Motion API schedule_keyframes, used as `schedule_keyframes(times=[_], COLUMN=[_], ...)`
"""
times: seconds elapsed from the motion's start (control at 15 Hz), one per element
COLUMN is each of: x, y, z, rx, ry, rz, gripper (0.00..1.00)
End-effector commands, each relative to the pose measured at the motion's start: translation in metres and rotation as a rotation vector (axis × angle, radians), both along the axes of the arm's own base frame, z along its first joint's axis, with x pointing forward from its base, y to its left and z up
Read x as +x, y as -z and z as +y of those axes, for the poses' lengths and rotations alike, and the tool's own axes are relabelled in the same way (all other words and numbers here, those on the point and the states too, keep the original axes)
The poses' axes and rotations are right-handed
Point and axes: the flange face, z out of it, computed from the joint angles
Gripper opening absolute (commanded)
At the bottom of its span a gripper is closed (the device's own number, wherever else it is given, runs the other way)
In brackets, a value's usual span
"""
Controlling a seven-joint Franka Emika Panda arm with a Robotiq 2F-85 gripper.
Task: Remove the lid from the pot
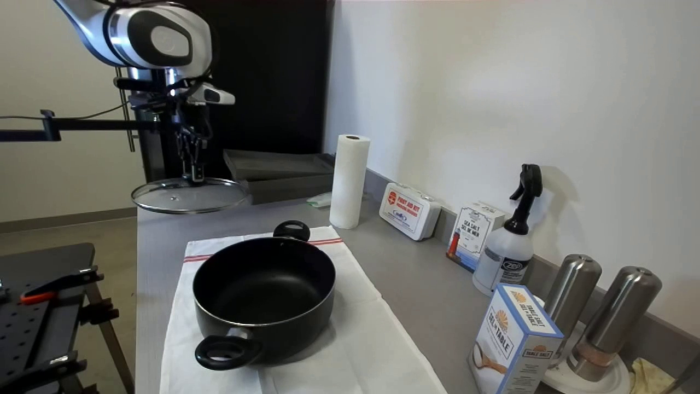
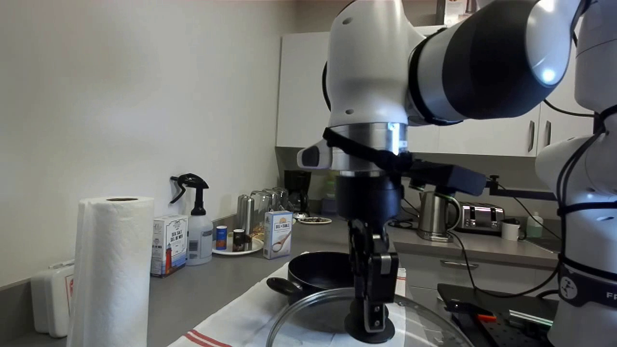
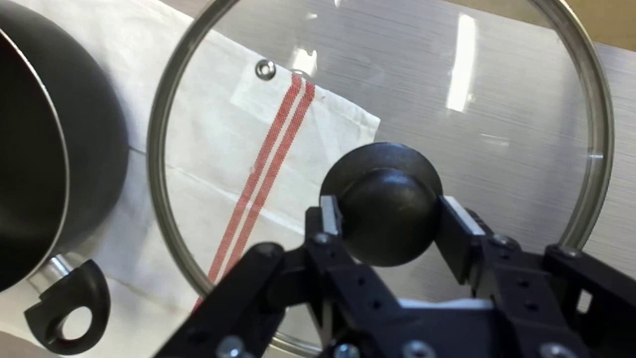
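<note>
At the left of my wrist view the pot point(image 3: 59, 139) stood uncovered on a white cloth point(image 3: 134, 248) with red stripes. Next, apart from the pot and up in the air, hung the lid point(image 3: 412, 132), and at its middle I had the pincer point(image 3: 390, 211) clamped on the black knob point(image 3: 385, 228), jaws parted just by the knob between them, the pads point(image 3: 332, 216) touching its left and right sides. Past the lid's rim, at the far right, I saw the grey counter point(image 3: 623, 159).
</note>
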Motion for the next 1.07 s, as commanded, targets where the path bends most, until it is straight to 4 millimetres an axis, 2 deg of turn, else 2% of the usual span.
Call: schedule_keyframes(times=[0.0,0.4,1.0], x=[0.021,0.039,0.045], y=[0.022,0.071,0.116], z=[0.01,0.002,-0.012], rx=[0.01,0.02,0.05], ry=[-0.039,-0.065,-0.127], rz=[-0.02,-0.005,-0.044], gripper=[0.25,0.25,0.25])
